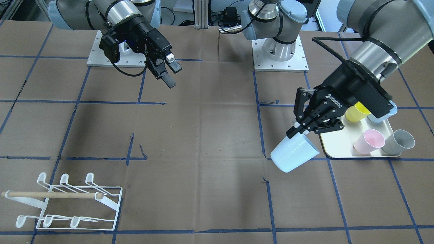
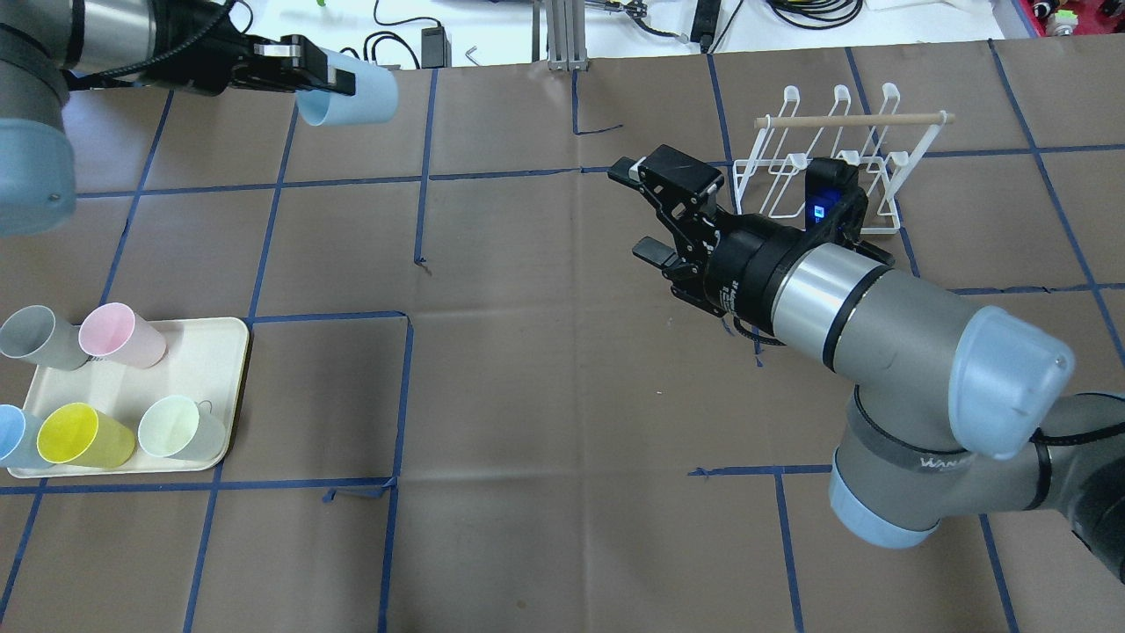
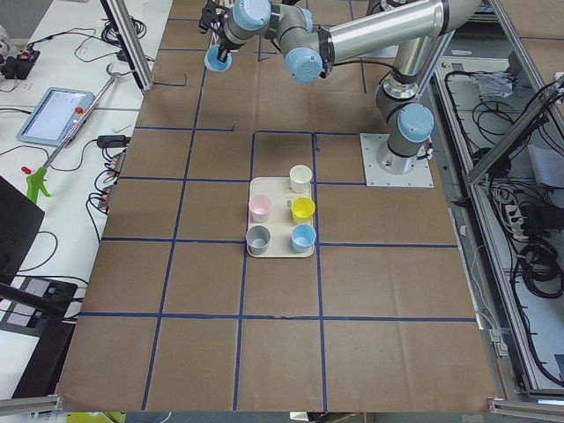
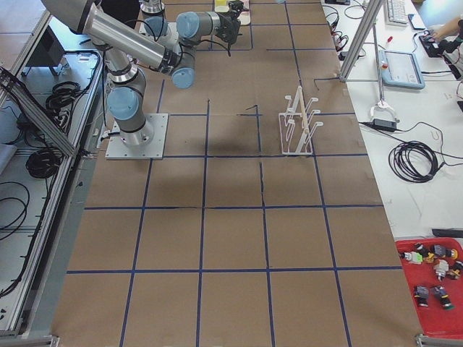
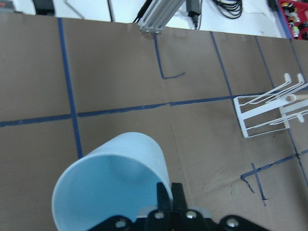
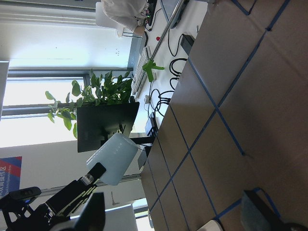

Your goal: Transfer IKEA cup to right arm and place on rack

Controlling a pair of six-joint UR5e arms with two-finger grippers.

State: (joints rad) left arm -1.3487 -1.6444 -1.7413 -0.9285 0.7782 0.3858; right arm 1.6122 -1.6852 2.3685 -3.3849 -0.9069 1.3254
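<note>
The IKEA cup [image 1: 294, 154] is pale blue, tilted on its side and held above the table, with my left gripper [image 1: 307, 128] shut on its rim. It also shows at the far left as the cup [image 2: 347, 97] held by the left gripper [image 2: 303, 75], and close up as the cup [image 5: 110, 185]. My right gripper [image 2: 637, 211] hangs open and empty over the middle of the table, well apart from the cup. In the front-facing view the right gripper [image 1: 172, 74] is at the upper left. The white wire rack [image 2: 826, 167] with its wooden dowel stands just behind the right arm.
A cream tray [image 2: 211, 352] at the near left holds grey, pink, yellow, pale green and blue cups. In the front-facing view the tray [image 1: 339, 149] lies right beside the left gripper. Brown paper with blue tape lines covers the table.
</note>
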